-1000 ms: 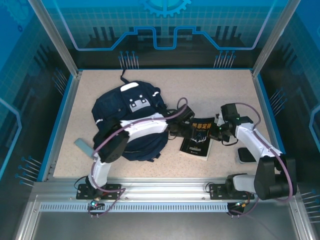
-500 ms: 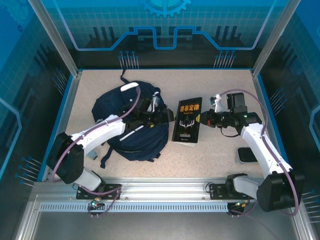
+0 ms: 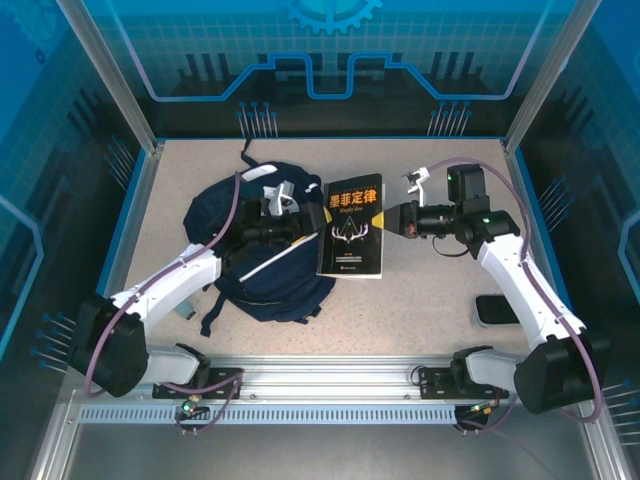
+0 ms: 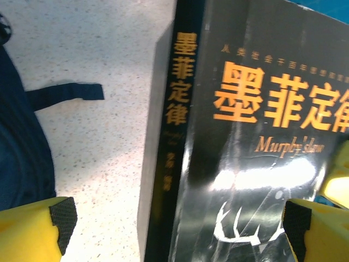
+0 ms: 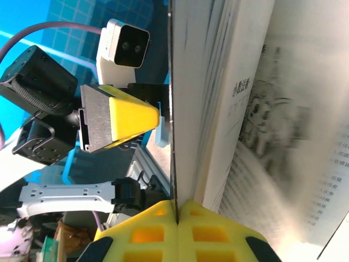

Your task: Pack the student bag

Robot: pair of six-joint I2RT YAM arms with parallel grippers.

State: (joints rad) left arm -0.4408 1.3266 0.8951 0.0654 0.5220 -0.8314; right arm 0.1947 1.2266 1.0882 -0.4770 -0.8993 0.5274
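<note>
The student bag (image 3: pixel 262 262), a navy backpack with a white-grey patch, lies left of centre; its blue fabric (image 4: pixel 19 158) fills the left wrist view's edge. A black book (image 3: pixel 352 225) with an orange title is held tilted beside the bag. My right gripper (image 3: pixel 384 222) is shut on the book's right edge, and in the right wrist view its yellow fingers (image 5: pixel 177 215) pinch the thin cover while the pages (image 5: pixel 283 125) fan out. My left gripper (image 3: pixel 312 226) is open over the bag. Its yellow fingers (image 4: pixel 35 232) straddle the book (image 4: pixel 240 136) near the spine without touching it.
A flat black item (image 3: pixel 492 308) lies on the table by the right arm. A small pale item (image 3: pixel 186 309) sits next to the left arm. A loose bag strap (image 4: pixel 65 93) lies on the speckled tabletop. Metal posts and blue walls enclose the table.
The right gripper has carried the book up and left, from the table's middle to the bag's edge. The left gripper has pulled back over the bag, opened wider, and now faces the book's spine.
</note>
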